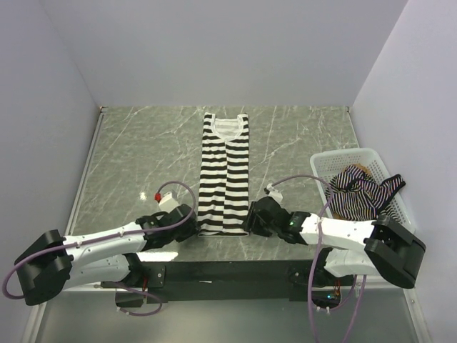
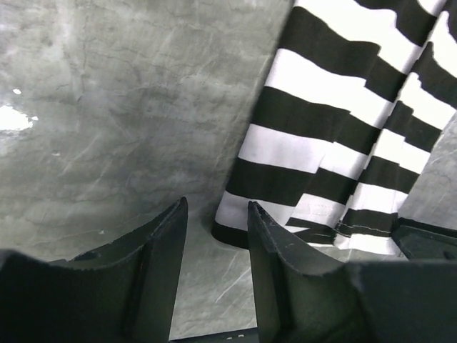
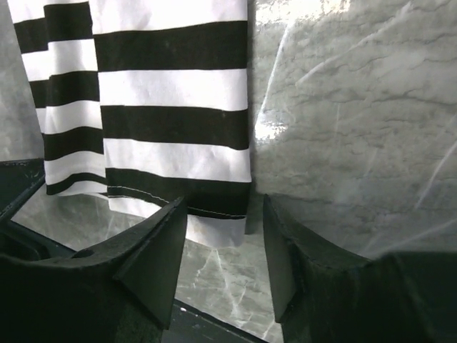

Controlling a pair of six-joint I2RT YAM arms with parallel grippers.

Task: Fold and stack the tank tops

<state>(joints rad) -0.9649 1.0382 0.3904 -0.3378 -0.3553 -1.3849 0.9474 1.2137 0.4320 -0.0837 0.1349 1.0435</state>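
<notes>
Grey marbled table (image 1: 300, 136) is filling the view, with plain white walls (image 1: 214, 50) standing around it. Down its middle the black-and-white striped top (image 1: 224, 179) is lying flat as a long narrow strip. Its sides are folded in, its white-edged neckline is pointing to the far end and its hem is sitting close to the near edge. The bold bands are running straight across it, and the left wrist view is showing overlapped layers along the folded side.

The left gripper (image 1: 187, 216) is hovering low at the hem's near-left corner, its fingers spread with the corner partly between them. The right gripper (image 1: 251, 218) is sitting at the near-right corner, fingers likewise apart, the hem's edge lying just ahead of the gap and not pinched.

Off to the right, a white mesh basket (image 1: 343, 153) is holding the thin-striped top (image 1: 357, 200), crumpled, with its black trim spilling over the rim.
</notes>
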